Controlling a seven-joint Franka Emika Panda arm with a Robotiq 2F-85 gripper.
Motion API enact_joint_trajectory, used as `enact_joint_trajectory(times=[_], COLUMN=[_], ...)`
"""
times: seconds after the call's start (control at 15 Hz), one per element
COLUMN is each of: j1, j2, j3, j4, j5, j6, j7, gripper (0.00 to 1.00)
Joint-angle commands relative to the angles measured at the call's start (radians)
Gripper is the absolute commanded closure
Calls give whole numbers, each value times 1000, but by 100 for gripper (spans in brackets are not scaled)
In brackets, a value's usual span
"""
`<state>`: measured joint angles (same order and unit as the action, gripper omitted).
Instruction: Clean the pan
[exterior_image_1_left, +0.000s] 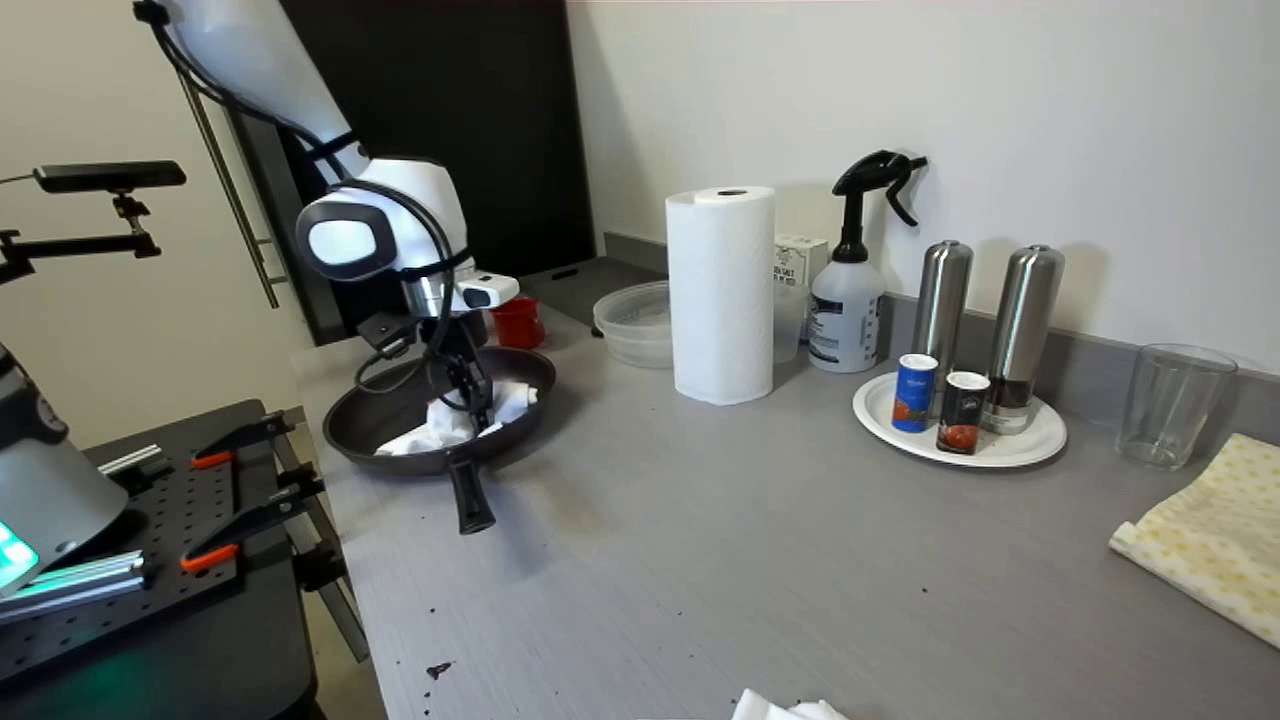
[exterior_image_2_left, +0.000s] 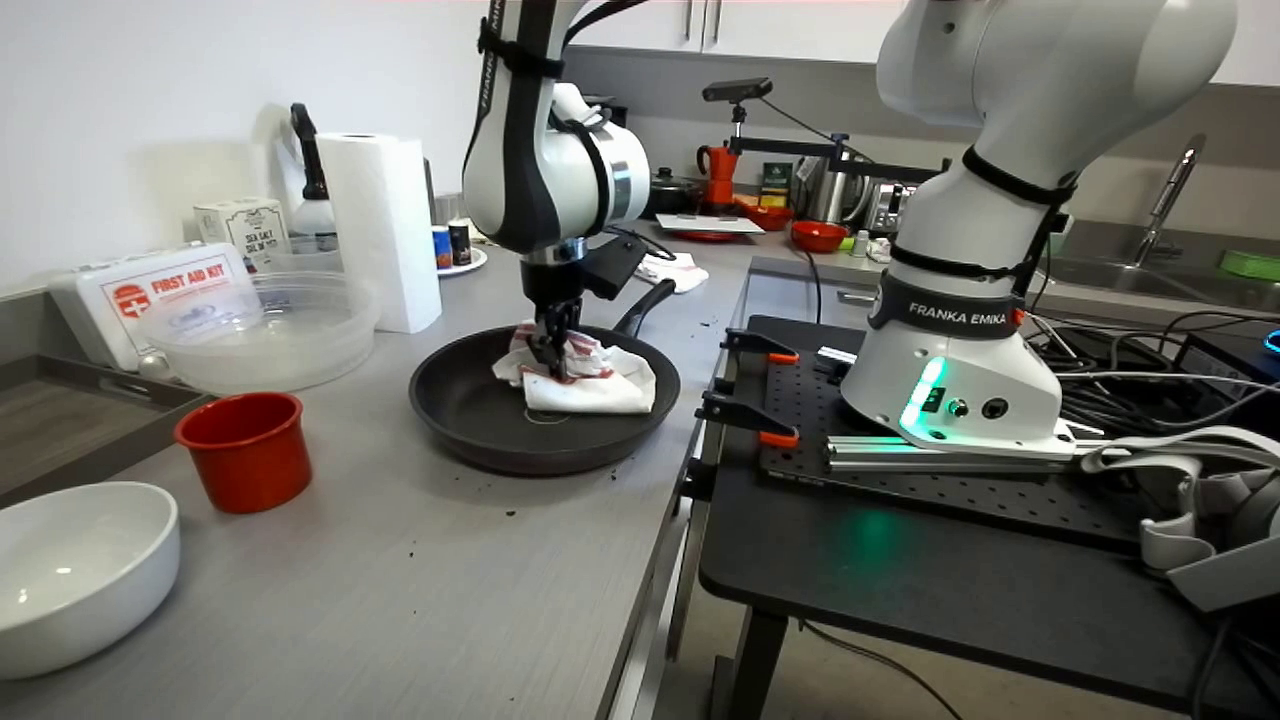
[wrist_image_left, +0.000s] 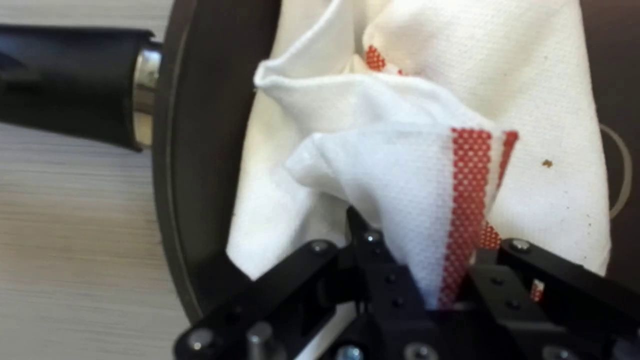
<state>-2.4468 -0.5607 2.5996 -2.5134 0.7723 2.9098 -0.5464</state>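
The black pan (exterior_image_1_left: 375, 415) rests on the grey counter, and it also shows in an exterior view (exterior_image_2_left: 460, 425). In the wrist view its rim (wrist_image_left: 172, 95) and black handle (wrist_image_left: 70, 82) are at the left. A white cloth with red stripes (exterior_image_2_left: 605, 390) lies crumpled inside the pan; it also shows in the wrist view (wrist_image_left: 545, 105). My gripper (wrist_image_left: 420, 245) points down into the pan. A fold of the cloth is pinched between its fingers. In both exterior views the gripper (exterior_image_1_left: 478, 415) (exterior_image_2_left: 552, 360) is over the pan's inside. The fingertips are partly hidden by the cloth.
A paper towel roll (exterior_image_1_left: 720, 300), a clear plastic container (exterior_image_2_left: 270, 340) and a red cup (exterior_image_2_left: 245, 460) stand near the pan. A white plate (exterior_image_1_left: 868, 425) bears shakers. A spray bottle (exterior_image_1_left: 845, 310) stands by the wall. A white bowl (exterior_image_2_left: 80, 590) is at the counter's end.
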Motion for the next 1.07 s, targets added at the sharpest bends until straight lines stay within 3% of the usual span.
enact_joint_trajectory(times=[0.0,0.53,1.0], j1=[78,258,321], j2=[44,122,233], j3=[11,1,5], j4=[-98,-178,-187], j5=[3,-8,-3], j6=[-24,-58,-68], j7=[-6,-21,-134], gripper=[96,96,96])
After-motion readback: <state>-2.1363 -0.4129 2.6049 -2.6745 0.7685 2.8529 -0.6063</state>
